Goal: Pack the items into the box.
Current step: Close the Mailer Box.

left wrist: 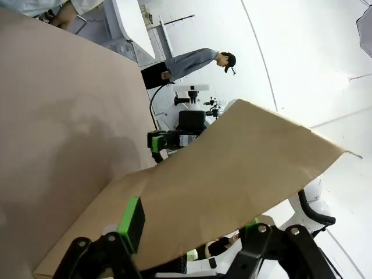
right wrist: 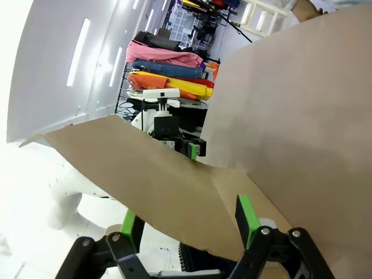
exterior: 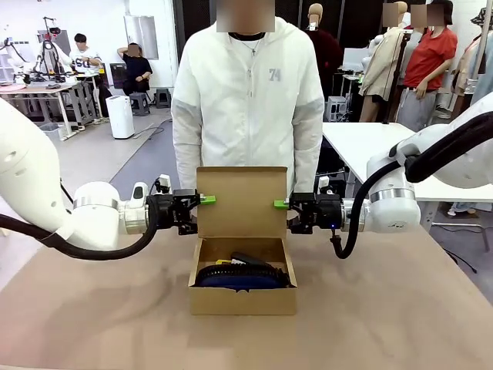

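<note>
The brown cardboard box [exterior: 243, 301] stands at the table's middle with its flap lid [exterior: 242, 199] upright. Inside lie the navy pouch [exterior: 239, 279], a black stapler [exterior: 251, 260] behind it, and a sliver of the yellow utility knife [exterior: 223, 262]. My left gripper [exterior: 205, 200] is at the lid's left edge and my right gripper [exterior: 279, 204] at its right edge. In the left wrist view the left gripper [left wrist: 192, 224] is open and straddles the lid [left wrist: 244, 174]. In the right wrist view the right gripper [right wrist: 186, 218] is open and straddles the lid [right wrist: 145, 174] likewise.
A person in a white jacket [exterior: 246, 100] stands just behind the box, arms down. The brown tabletop [exterior: 400, 308] spreads out around the box. A white table [exterior: 370, 142] stands behind at the right.
</note>
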Controlling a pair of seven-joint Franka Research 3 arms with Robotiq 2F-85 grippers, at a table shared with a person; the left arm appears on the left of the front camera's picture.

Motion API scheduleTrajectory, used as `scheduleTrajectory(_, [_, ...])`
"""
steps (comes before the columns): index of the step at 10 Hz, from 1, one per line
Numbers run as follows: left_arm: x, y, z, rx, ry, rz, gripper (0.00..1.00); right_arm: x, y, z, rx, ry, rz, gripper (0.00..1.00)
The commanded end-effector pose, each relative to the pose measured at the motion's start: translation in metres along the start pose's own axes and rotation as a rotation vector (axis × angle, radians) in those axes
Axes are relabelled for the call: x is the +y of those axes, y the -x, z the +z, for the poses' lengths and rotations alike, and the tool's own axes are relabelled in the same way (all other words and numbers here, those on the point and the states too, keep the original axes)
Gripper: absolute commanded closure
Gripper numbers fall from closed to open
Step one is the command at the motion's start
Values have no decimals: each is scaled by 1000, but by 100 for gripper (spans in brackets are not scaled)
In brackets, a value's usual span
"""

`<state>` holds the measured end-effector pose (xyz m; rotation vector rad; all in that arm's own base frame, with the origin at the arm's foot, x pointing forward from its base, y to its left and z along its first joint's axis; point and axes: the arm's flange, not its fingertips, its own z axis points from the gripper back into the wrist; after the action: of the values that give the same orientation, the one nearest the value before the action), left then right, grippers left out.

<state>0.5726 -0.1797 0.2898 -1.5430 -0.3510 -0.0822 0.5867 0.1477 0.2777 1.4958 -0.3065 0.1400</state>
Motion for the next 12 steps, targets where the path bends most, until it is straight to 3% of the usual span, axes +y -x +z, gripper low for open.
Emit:
scheduleTrajectory(1, [-4,-3,1,-155,-96,34,19,0,0,0,6,6,-19,17])
scheduleTrajectory(2, [0,0,0,0,0,0,19,0,0,0,6,6,-19,17])
scheduleTrajectory(6, [0,-2,0,-26,-17,5,19,-1,0,1,1,1,-4,17])
scheduleTrajectory(9, [-13,7,2,-10,145,-242,19,16,0,-3,28,-70,200,17])
scheduleTrajectory(12, [-24,26,13,-35,184,-434,19,28,14,-6,74,-131,456,17])
